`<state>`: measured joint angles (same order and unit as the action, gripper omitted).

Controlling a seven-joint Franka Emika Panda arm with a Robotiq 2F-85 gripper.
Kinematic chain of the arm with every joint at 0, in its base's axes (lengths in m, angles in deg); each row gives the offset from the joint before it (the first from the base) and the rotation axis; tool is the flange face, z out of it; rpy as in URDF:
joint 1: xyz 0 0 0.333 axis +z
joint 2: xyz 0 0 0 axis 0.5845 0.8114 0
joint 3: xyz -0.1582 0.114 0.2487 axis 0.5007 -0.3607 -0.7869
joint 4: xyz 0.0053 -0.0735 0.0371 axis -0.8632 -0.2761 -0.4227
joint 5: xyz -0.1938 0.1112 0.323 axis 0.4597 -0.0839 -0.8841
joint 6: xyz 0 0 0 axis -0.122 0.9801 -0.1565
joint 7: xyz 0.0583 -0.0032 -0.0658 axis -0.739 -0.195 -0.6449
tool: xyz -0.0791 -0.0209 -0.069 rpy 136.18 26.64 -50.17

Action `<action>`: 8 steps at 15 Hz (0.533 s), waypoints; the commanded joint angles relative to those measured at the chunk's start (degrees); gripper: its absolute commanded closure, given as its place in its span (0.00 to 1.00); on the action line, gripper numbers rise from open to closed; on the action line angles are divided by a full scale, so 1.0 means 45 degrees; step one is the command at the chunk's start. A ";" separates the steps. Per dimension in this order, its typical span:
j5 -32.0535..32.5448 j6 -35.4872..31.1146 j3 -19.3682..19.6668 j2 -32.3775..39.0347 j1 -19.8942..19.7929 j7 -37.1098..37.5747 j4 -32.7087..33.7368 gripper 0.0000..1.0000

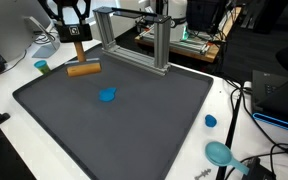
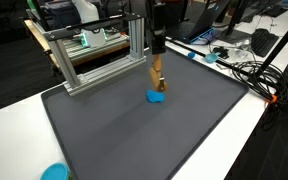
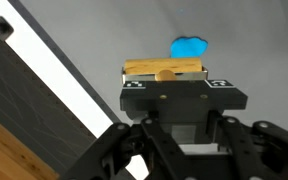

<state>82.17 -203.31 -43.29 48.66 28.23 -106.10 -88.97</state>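
Slippage of the wooden tool is the main risk: it is held by its handle in the clenched gripper well clear of the gray mat. It could be twisted loose or dropped by a quick swing. The blue piece lying on the mat could be knocked away if the tool is carried low, and the metal frame standing near could be struck if the arm is swung wide.
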 commanded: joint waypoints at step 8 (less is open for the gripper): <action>0.0869 0.3933 -0.0388 -0.3895 0.1873 0.5624 -0.2317 0.78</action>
<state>90.01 -184.95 -44.63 37.44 35.51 -79.42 -94.36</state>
